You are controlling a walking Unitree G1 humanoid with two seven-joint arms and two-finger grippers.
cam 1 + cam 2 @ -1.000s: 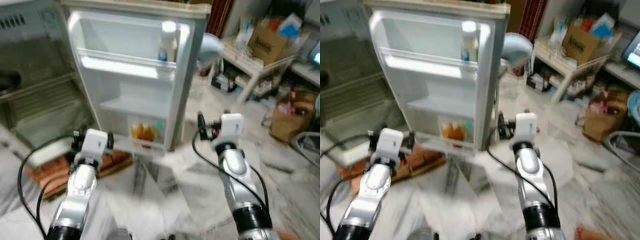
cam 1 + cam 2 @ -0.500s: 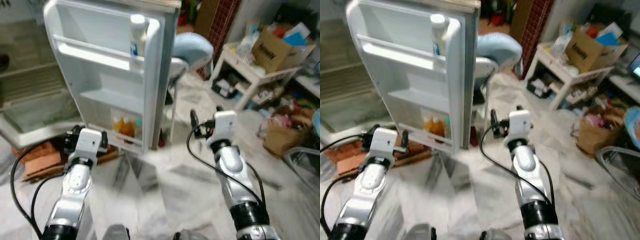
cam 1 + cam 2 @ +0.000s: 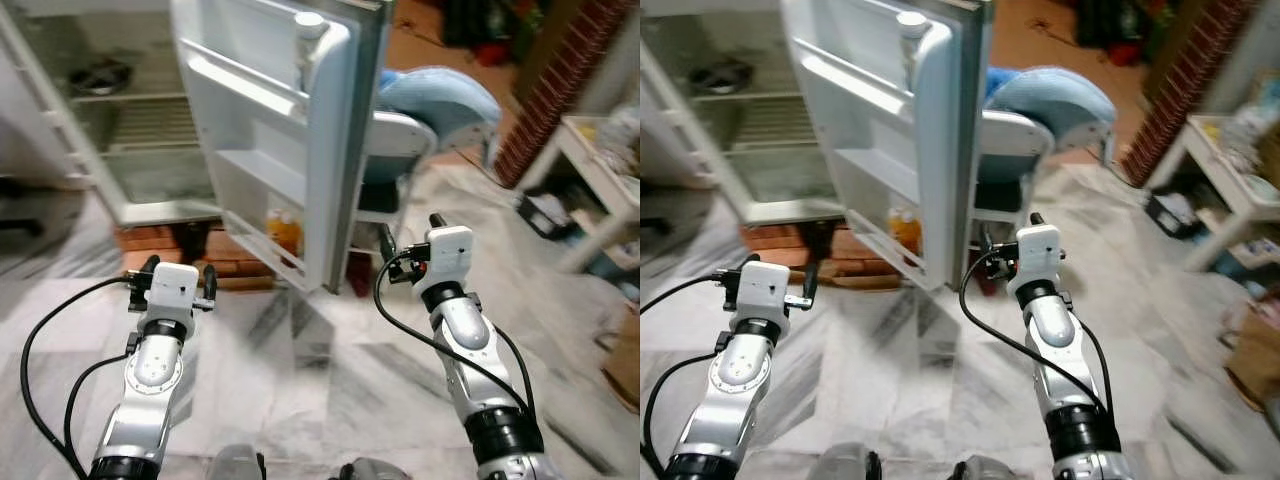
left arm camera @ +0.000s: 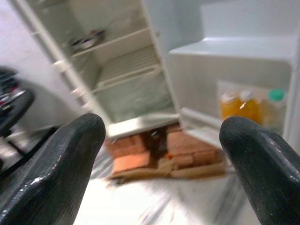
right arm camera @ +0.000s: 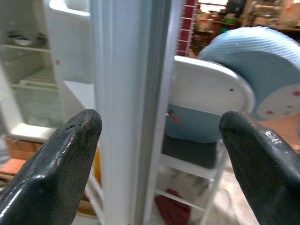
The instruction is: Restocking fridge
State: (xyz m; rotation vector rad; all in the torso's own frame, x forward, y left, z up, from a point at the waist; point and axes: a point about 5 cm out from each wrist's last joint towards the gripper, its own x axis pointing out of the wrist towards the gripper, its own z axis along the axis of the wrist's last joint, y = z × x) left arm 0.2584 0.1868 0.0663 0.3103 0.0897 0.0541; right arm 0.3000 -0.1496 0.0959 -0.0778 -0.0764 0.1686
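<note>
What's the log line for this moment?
fridge door: open | door shelf: orange bottles | left gripper: open, empty | right gripper: open, empty, facing door edge

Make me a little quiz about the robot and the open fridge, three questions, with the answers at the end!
1. True or false: the fridge door is closed.
2. What sits in the door's bottom shelf? A) eggs B) orange bottles C) a cake
3. What stands in the door's top shelf?

Key
1. False: the door stands wide open.
2. B. A bottle with a green cap stands beside them.
3. A white bottle.

Both the left gripper and the right gripper have their jaws open and hold nothing.
</note>
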